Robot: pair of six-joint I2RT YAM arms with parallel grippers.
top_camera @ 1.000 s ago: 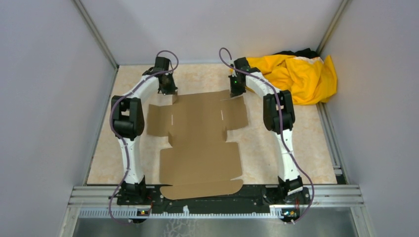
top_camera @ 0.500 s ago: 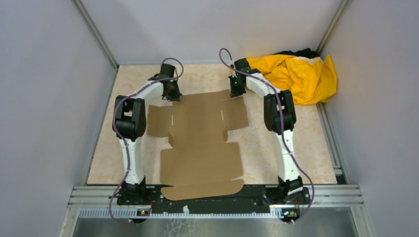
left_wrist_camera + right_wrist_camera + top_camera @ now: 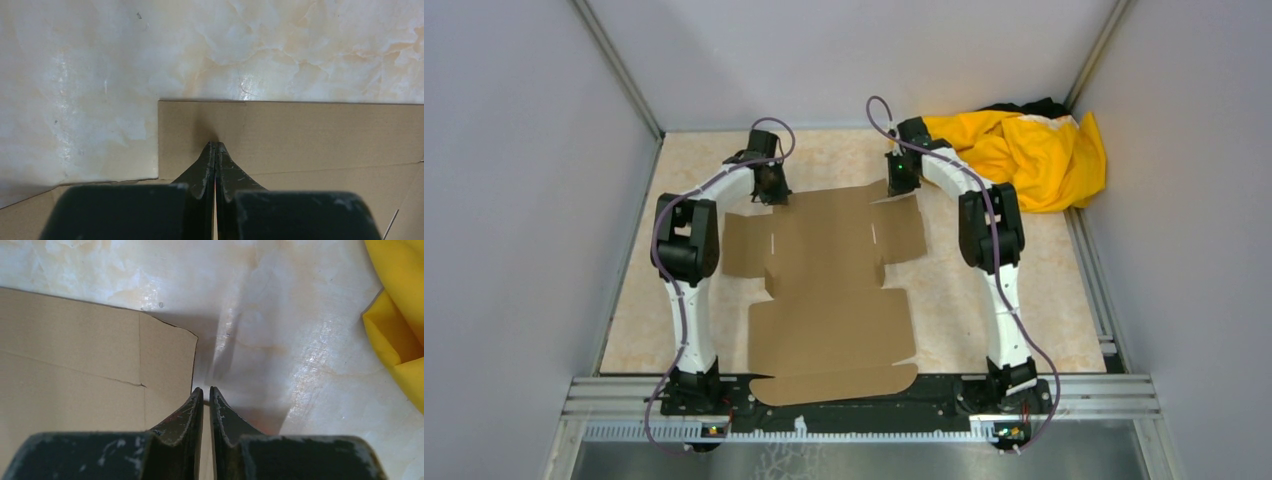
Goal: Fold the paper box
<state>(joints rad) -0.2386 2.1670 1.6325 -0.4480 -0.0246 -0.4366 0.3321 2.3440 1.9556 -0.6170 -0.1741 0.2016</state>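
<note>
- The paper box [image 3: 829, 290], a flat brown corrugated cardboard sheet with flaps and slits, lies unfolded on the pale marbled table [image 3: 1049, 300] between the 2 arms. Its near flap reaches the metal rail at their bases.
- The step in hand looks like folding in the far corner tabs, the left one already down, with 1 gripper at each far corner of the sheet.
- The left gripper [image 3: 216, 146] is fully closed with nothing in it, its tips over the far flap just inside the corner (touching or hovering, I cannot tell).
- The right gripper [image 3: 206, 390] is all but closed, with a thin slit between its fingers, at the far right flap's edge. Whether cardboard is nipped in that slit is unclear.
- Next, I judge, the far right tab needs lifting along its crease, so a tip must slip under the edge or the jaws must part to take hold.
- The overhead view hides both sets of fingertips behind the wrists, and the creases are faint. The crumpled yellow cloth [image 3: 1024, 150] in the far right corner half covers something dark.
</note>
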